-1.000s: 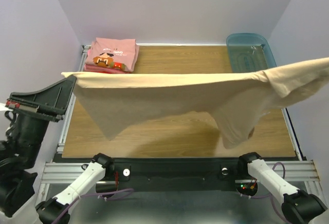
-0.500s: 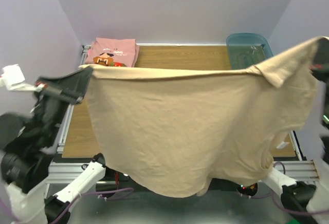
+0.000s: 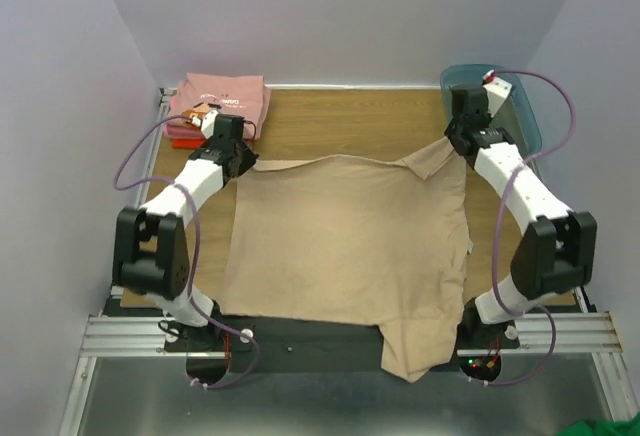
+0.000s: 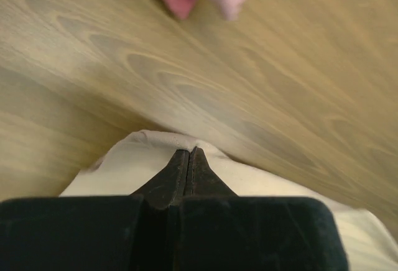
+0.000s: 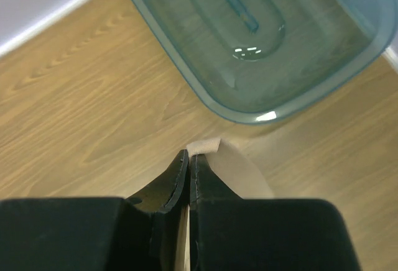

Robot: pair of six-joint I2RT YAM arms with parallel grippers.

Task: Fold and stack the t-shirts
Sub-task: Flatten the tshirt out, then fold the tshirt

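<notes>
Over the table (image 3: 340,121), the tan t-shirt (image 3: 350,241) is being laid out, its far edge still in the air. My left gripper (image 4: 189,154) and right gripper (image 5: 188,157) clench its far corners.

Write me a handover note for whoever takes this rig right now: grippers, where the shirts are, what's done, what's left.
Left gripper: shut on the tan shirt's far-left corner.
Right gripper: shut on its far-right corner, beside the teal bin.
Tan shirt: being laid out on the table, far edge still held up, unfolded, one part hanging over the near edge.
Pink shirt: folded at the far-left corner, a red-orange shirt under it.
Left to do: fold the tan shirt, stack it there.
</notes>
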